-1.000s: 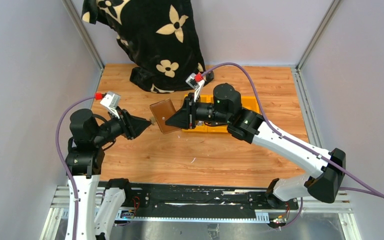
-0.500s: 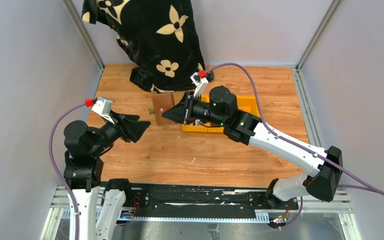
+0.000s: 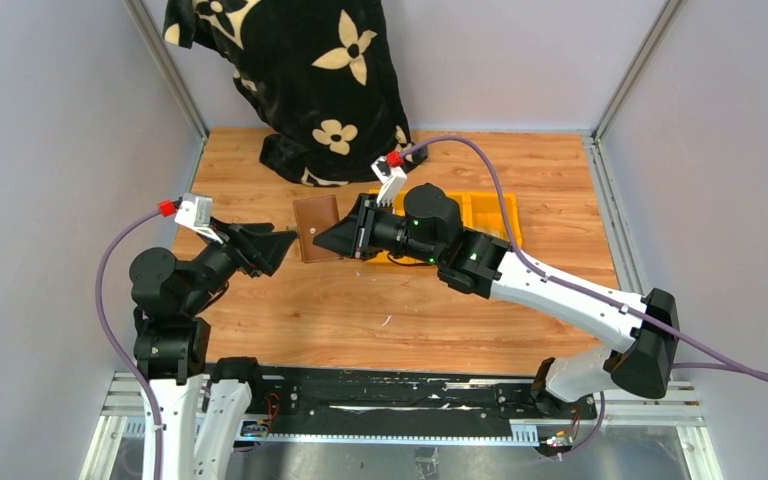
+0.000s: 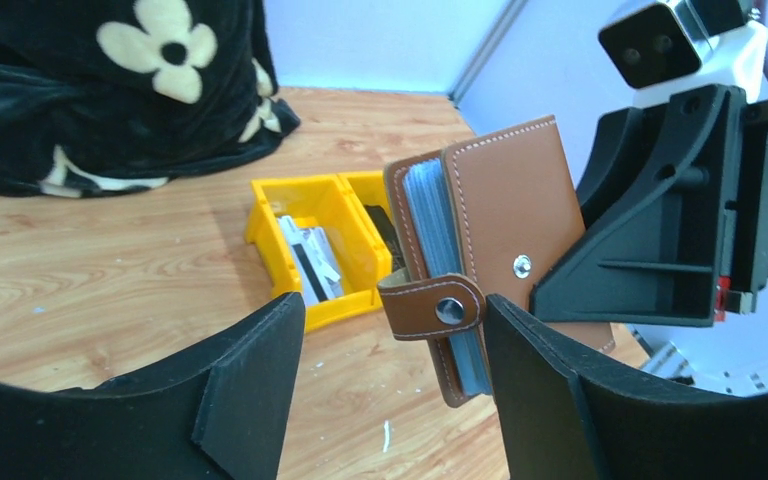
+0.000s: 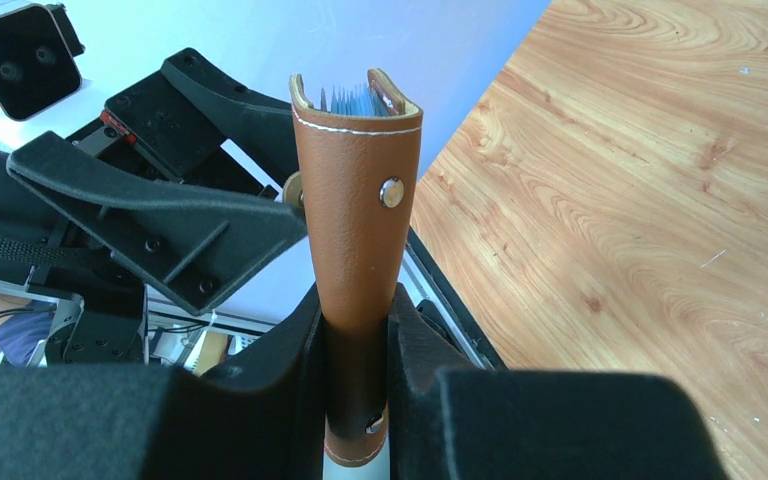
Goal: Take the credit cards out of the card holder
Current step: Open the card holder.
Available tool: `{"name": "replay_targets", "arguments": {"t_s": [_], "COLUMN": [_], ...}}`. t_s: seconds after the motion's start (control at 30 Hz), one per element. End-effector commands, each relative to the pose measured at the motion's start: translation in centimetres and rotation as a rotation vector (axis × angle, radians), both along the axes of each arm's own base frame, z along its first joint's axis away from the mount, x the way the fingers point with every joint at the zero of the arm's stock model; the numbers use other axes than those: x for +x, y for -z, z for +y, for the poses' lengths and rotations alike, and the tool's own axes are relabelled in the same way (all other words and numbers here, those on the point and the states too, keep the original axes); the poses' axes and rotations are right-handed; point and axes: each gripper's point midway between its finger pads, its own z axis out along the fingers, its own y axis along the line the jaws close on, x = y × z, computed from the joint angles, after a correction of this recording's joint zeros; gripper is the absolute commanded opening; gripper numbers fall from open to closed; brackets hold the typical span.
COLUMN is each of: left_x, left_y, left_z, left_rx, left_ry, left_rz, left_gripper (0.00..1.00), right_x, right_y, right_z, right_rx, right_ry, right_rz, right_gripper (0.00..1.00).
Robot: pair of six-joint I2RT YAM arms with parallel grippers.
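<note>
Card holder (image 4: 480, 270) hanging above table (image 3: 410, 320), right gripper (image 5: 356, 322) pinching one edge. Left gripper (image 4: 390, 335) now closing, with tab (image 4: 430, 305) between its fingers. Tab dangling unsnapped; holder becoming ready for opening. Cards not yet coming out.

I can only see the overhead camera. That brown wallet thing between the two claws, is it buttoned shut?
Observer: No. The left wrist view shows the card holder with its strap hanging loose, off its stud.
Visitor: What grips it?
Observer: The right claw, shut on its lower end. The right wrist view shows it standing upright.
Visitor: And the other one?
Observer: The left claw is open, with a finger on either side of the strap, not closed on it.
</note>
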Motion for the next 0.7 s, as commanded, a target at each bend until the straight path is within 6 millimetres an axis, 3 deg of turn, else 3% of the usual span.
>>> {"name": "replay_targets", "arguments": {"t_s": [0.0, 0.5, 0.67], "left_x": [1.0, 1.2, 0.7], "left_y": [-0.6, 0.0, -0.6], "left_z": [1.9, 2.7, 1.6], "left_rx": [0.018, 0.011, -0.048], "left_ry": [-0.134, -0.186, -0.125], "left_rz": [-0.019, 0.01, 0.011], "left_gripper": [0.68, 0.37, 0.37], "right_x": [-0.3, -0.8, -1.0], "right_y": [-2.2, -3.3, -3.5], "right_z": [0.5, 0.2, 0.4], "right_rx": [0.076, 0.148, 0.168], "right_ry": [0.008, -0.003, -0.02], "right_rz": [-0.016, -0.027, -0.025], "right_gripper": [0.0, 0.0, 0.0]}}
